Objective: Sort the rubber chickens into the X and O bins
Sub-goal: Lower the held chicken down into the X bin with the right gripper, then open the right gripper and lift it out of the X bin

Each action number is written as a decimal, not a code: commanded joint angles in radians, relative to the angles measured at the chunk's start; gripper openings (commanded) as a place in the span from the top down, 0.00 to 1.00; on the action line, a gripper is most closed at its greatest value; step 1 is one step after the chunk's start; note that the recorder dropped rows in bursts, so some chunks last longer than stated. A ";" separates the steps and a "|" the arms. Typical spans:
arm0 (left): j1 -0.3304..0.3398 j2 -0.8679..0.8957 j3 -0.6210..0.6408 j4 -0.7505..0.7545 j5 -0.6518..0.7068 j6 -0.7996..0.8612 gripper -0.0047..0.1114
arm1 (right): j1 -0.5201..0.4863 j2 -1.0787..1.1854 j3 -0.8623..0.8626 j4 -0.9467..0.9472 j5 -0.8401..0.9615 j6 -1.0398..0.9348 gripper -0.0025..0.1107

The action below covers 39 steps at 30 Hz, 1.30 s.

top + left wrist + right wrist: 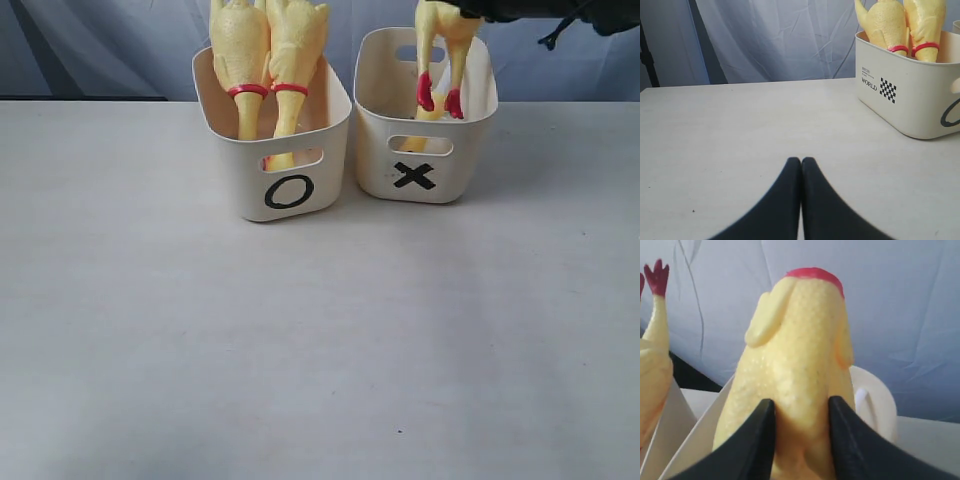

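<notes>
Bumpy yellow rubber chicken with red feet (445, 35) hangs feet-down over the cream plastic tub marked with a black X (375, 150). The feet show close to the front rim, and I can't tell if they're inside yet. The right pincer (800, 405) is clamped on its body and both black fingers (762, 435) press into the rubber. A red-edged end shows past them in the wrist view. Something yellow already lies in that tub, seen through the front slot handle. Just beside it is the cream tub marked with a black O (240, 185), holding two long yellow rubber chickens with red neck bands (240, 50), necks down. The two tubs sit near each other but apart on the pale grey desk (300, 350). The left pincer (801, 162) is empty, tips pressed together, low over bare desk near the O tub.

Step looks like the drop into X. To do it well, centre the body over the opening and lower until the feet are clearly below the rim, then release. Keep off the O-side wall, since the tub looks light and a nudge could slide it. Soft rubber may cling to a finger, so spread wide and lift straight up.
</notes>
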 commanded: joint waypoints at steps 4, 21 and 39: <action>-0.006 -0.003 -0.004 0.000 -0.014 -0.002 0.96 | 0.016 0.021 -0.006 -0.013 0.104 -0.035 0.82; -0.006 -0.003 -0.004 0.000 -0.014 0.000 0.96 | 0.016 -0.001 -0.006 -0.110 0.338 -0.040 0.66; -0.006 -0.003 -0.004 0.000 -0.014 0.000 0.96 | 0.009 -0.817 0.234 -0.089 0.586 -0.007 0.55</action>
